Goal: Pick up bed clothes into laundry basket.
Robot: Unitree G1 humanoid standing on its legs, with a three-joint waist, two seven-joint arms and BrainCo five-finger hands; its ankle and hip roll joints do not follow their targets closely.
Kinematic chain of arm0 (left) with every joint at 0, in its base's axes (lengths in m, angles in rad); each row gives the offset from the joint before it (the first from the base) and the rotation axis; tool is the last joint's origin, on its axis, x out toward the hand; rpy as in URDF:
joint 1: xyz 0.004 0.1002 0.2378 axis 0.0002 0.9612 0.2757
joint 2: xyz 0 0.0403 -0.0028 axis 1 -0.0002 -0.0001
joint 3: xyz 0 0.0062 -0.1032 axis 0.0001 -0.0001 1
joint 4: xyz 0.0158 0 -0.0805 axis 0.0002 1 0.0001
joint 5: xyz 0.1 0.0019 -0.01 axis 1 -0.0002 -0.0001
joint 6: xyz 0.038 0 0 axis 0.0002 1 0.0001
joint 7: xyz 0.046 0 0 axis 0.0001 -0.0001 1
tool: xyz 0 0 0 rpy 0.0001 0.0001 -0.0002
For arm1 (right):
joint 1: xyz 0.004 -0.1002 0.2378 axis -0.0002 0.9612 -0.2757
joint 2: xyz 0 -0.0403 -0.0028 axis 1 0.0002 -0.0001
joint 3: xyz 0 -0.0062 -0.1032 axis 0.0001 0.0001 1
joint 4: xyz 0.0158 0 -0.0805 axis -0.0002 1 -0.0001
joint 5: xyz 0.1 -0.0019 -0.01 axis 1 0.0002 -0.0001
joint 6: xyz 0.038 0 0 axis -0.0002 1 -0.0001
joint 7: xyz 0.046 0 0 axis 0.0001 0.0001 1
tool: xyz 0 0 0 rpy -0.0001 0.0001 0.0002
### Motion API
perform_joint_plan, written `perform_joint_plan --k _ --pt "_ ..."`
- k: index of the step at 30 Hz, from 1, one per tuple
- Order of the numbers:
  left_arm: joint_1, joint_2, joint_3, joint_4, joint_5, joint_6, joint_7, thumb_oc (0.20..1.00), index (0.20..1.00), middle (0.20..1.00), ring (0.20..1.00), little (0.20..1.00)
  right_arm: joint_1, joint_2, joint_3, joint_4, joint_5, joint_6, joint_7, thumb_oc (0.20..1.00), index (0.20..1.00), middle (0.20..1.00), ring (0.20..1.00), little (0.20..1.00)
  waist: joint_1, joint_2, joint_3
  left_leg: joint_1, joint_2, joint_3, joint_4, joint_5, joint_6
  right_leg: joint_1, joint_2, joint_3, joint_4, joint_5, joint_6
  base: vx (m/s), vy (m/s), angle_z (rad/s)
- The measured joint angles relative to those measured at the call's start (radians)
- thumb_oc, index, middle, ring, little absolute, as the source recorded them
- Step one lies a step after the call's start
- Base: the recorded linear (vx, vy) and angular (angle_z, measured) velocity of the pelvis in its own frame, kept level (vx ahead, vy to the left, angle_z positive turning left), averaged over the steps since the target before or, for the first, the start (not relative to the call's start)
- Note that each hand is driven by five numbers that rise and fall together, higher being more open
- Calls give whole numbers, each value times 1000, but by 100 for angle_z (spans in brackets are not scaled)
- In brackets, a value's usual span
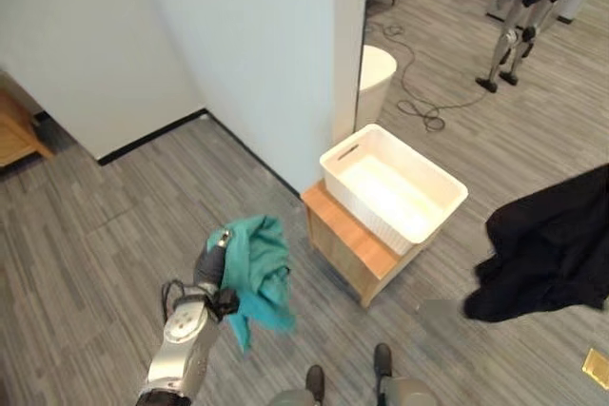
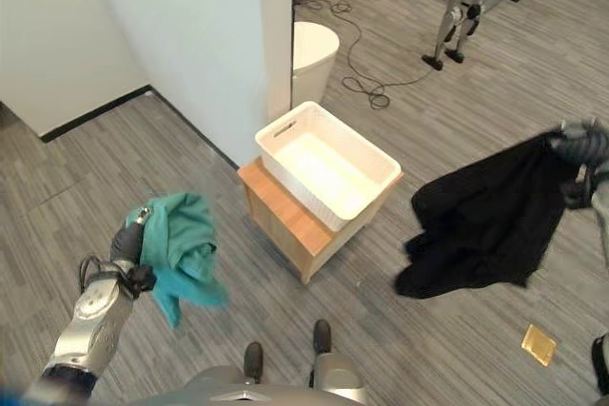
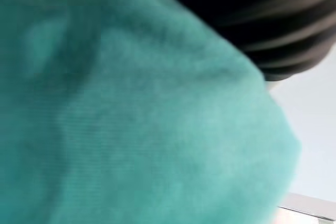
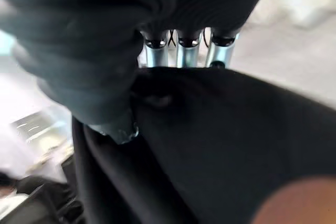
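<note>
no text, label, number or sign can be read on anything in these views.
</note>
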Motion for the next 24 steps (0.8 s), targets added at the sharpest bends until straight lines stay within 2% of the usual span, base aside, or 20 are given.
perform_joint_plan --k 5,7,10,13,17,24 --pt "2 0 1 0 0 7 -8 200 200 200 200 200 -325 -21 241 106 -89 -7 -7 200 200 200 200 200 15 -1 -1 -8 9 -6 -2 1 -11 -3 9 -7 -2 -5 -18 32 -33 6" --pt "10 0 -2 10 0 11 -8 200 200 200 200 200 -480 -20 372 176 -146 -3 -12 200 200 200 200 200 24 -2 -1 -15 9 -15 -2 2 -13 -11 8 -14 -4 -8 -23 48 -12 10" --pt "20 0 -3 26 0 14 -10 200 200 200 200 200 -592 -19 454 216 -188 -7 -24 200 200 200 200 200 29 -6 -3 -29 10 -17 -2 3 -14 -24 9 -16 -3 -7 -25 37 -6 2" --pt "40 2 -4 37 0 18 -16 200 200 200 200 200 -744 -24 599 296 -265 -5 -48 200 200 200 200 200 36 -13 -13 -45 12 -22 -1 7 -15 -36 11 -21 -2 -2 -32 35 -11 6" --pt "48 8 3 40 1 18 -15 200 200 200 200 200 -822 -17 693 313 -379 -3 -75 200 200 200 200 200 39 -16 -27 -60 10 -24 -1 10 -17 -45 9 -25 -1 -1 -33 5 -3 1" --pt "62 38 5 60 1 17 -3 200 200 200 200 200 -904 43 761 315 -422 15 -85 200 200 200 200 200 44 -8 -55 -95 9 -37 3 14 -21 -75 6 -41 -1 -1 -34 12 0 5"
